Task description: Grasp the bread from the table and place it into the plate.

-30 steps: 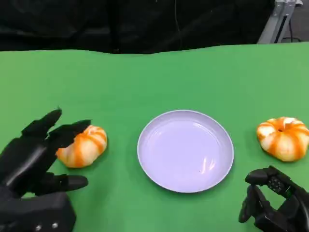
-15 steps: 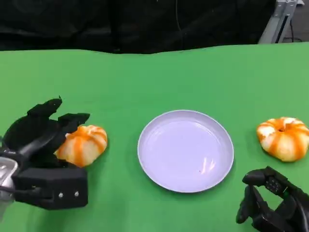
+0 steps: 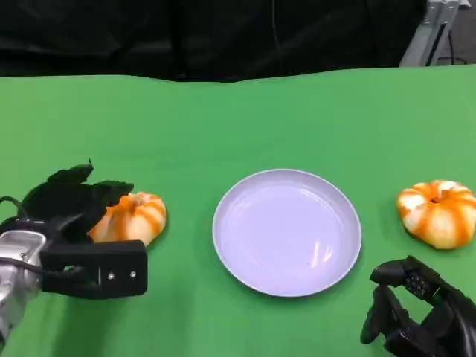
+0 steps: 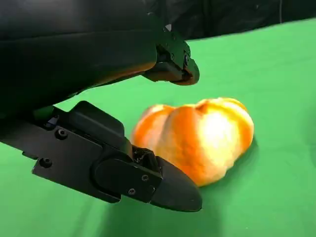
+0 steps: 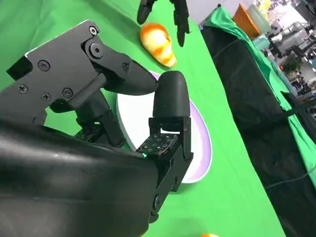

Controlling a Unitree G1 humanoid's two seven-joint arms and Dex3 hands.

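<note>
I am bringing my left hand (image 3: 71,216) around the bread (image 3: 132,219) at the left, fingers spread wide, not gripping it yet. The soft, ridged orange bun may roll away if I am pushing it. The smooth round lilac plate (image 3: 286,232) is waiting in the middle. My right hand (image 3: 416,312) is resting half curled, holding nothing.

Bare green table (image 3: 186,245) lies between bread (image 3: 132,218) and plate (image 3: 286,230)
</note>
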